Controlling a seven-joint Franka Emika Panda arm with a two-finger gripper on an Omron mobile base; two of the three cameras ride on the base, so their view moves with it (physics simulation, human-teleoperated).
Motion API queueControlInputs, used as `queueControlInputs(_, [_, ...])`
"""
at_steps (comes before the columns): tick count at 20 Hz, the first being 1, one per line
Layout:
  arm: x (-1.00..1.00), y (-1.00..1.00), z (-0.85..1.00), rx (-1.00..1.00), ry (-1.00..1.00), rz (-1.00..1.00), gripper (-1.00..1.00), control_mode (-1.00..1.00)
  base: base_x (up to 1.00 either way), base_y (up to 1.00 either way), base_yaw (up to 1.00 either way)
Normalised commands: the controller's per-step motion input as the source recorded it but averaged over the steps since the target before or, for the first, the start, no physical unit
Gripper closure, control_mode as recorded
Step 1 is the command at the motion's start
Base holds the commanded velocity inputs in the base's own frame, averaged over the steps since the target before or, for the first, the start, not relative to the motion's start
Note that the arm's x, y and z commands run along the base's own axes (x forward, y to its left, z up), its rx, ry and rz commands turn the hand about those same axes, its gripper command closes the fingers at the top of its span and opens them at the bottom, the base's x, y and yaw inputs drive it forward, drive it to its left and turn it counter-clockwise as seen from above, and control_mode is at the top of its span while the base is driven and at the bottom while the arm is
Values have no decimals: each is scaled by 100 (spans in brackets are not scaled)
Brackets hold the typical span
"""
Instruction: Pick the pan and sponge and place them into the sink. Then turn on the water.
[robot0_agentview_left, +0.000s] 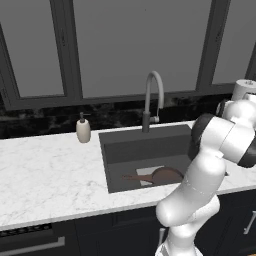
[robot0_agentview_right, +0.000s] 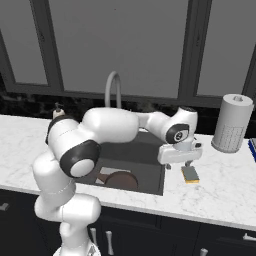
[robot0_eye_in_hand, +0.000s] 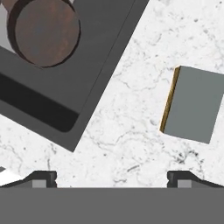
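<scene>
The dark reddish-brown pan (robot0_agentview_left: 167, 175) lies on the bottom of the sink (robot0_agentview_left: 130, 150), its thin handle pointing left over the pale patch. In the hand view the pan (robot0_eye_in_hand: 43, 30) sits at the top left inside the sink (robot0_eye_in_hand: 100, 57). The sponge (robot0_agentview_right: 190, 173) lies flat on the marble counter just right of the basin, and in the hand view the sponge (robot0_eye_in_hand: 192, 104) shows its grey-green top and a yellow edge. My gripper (robot0_agentview_right: 178, 165) hovers open well above the counter, beside the sponge on its left, with nothing between the fingers (robot0_eye_in_hand: 43, 177). The faucet (robot0_agentview_left: 152, 95) stands behind the sink with no water running.
A beige soap dispenser (robot0_agentview_left: 83, 129) stands on the counter left of the sink. A paper towel roll (robot0_agentview_right: 232, 123) stands at the back right. Dark windows run behind the counter. Dark cabinets run below the counter's front edge.
</scene>
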Motion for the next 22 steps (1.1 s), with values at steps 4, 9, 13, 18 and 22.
queueControlInputs(4, [18,-16,-24,2,3,0,-100,-100,0,0,0])
queueControlInputs(9, [20,-18,-24,1,2,0,-100,-100,0,0,0])
queueControlInputs(13, [24,-20,-23,1,2,0,-100,-100,0,0,0])
queueControlInputs(18, [17,-22,-24,0,3,0,-100,-100,0,0,0])
queueControlInputs(22, [15,-17,-27,0,3,0,-100,-100,0,0,0])
